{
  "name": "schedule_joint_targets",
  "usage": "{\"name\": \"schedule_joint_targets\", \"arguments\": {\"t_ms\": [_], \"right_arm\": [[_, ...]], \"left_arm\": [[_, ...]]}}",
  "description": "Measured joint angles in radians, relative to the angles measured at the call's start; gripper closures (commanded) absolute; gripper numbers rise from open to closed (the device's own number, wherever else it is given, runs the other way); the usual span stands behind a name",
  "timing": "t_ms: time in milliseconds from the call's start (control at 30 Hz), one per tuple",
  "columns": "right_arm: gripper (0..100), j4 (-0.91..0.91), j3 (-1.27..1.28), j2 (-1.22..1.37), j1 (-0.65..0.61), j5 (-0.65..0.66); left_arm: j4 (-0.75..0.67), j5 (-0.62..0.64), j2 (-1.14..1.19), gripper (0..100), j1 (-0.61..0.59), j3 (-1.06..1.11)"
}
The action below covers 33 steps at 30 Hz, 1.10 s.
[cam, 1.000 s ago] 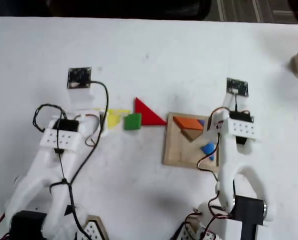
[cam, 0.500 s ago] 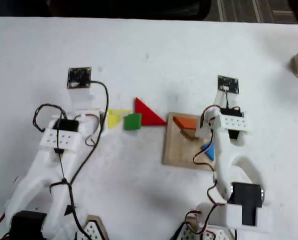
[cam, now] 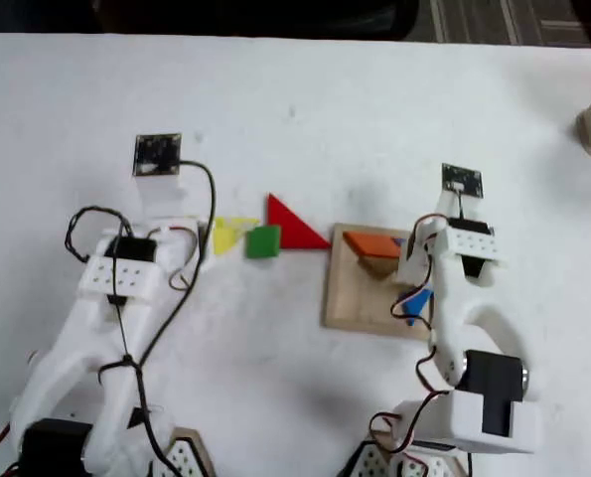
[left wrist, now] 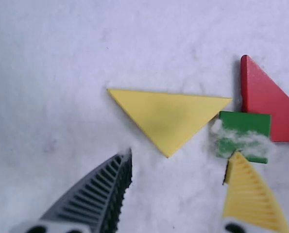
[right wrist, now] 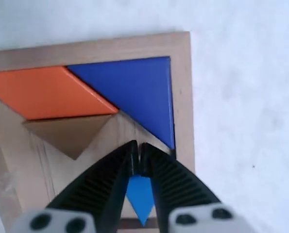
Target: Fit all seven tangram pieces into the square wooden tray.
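High view: the right arm (cam: 452, 273) has swung a little toward the tray's middle and back over the last second, and its wrist now sits nearer its base. The small blue piece (cam: 415, 298) has hardly shifted under it, at the wooden tray (cam: 350, 303) edge on that arm's side. Probably a seating adjustment, not a new pick. The left arm, yellow triangle (cam: 230, 231), green square (cam: 262, 241) and red triangle (cam: 293, 227) are unmoved on the table beside the tray: three pieces left to place.

Left wrist view: left gripper (left wrist: 182, 156) spread wide, holding nothing, over the yellow triangle's point; its yellow finger reaches the green square.

Right wrist view: right gripper (right wrist: 137, 154) tips pressed almost together over the tray floor. Small blue piece shows between the fingers; cannot tell if pinched. Orange parallelogram (right wrist: 47, 92), large blue triangle (right wrist: 139, 90) and brown triangle (right wrist: 69, 136) lie seated.

Writing: none legible.
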Motion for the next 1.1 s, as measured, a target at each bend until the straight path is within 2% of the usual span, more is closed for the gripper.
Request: {"name": "schedule_joint_targets", "arguments": {"t_ms": [267,533,667,833,1100], "right_arm": [[98.2,0.054,-0.035,-0.041,-0.012,0.006],[98.2,0.233,-0.078,-0.167,-0.172,0.006],[98.2,0.245,0.002,-0.178,-0.238,0.006],[98.2,0.163,0.135,-0.178,-0.216,0.015],[98.2,0.115,0.172,-0.18,-0.048,0.103]], "left_arm": [[0.0,0.0,0.0,68,0.0,0.0],[0.0,0.0,0.0,68,0.0,0.0],[0.0,0.0,0.0,68,0.0,0.0],[0.0,0.0,0.0,68,0.0,0.0],[0.0,0.0,0.0,68,0.0,0.0]]}}
